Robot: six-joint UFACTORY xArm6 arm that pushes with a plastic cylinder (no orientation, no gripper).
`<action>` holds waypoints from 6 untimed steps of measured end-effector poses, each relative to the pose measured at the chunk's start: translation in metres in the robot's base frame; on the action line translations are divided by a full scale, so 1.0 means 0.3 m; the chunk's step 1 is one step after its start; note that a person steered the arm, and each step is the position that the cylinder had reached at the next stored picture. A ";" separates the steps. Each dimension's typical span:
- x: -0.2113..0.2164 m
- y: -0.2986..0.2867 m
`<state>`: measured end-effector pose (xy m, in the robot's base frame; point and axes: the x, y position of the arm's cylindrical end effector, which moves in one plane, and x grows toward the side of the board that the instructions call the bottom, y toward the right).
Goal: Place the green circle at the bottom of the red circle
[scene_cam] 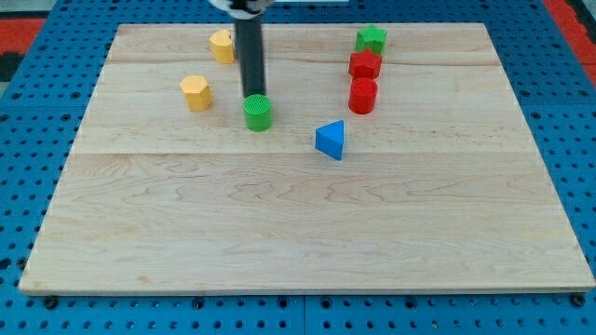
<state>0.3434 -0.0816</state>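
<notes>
**Rod tip against the green circle, upper-middle of the board**

Pale wooden board (307,233), planked, fills most of the view on a blue pegboard surround (19,140). Bottom half of the board carries no blocks; all seven sit in the top half.

My dark straight rod (250,56) comes down from the top edge, left of centre. My tip (253,96) sits at the top side of the green circle block (258,113), touching it or just shy; I cannot tell which. The rod has no jaws, so nothing to open or close.

Green circle: left of centre, well apart from the red circle block (362,95), which stands to its right and slightly nearer the top edge.

Right-hand column, running toward the top-right corner: red circle, a red block of unclear shape (365,64) just above it, then a green star-like block (371,39).

Blue triangular block (331,140) lies between the two circles, nearer the bottom edge.

Two yellow blocks toward the top-left: one (196,92) left of the green circle, one (223,45) just left of the rod.
</notes>
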 end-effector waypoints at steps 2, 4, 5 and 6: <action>0.139 -0.040; 0.120 0.134; 0.015 0.079; 0.038 0.216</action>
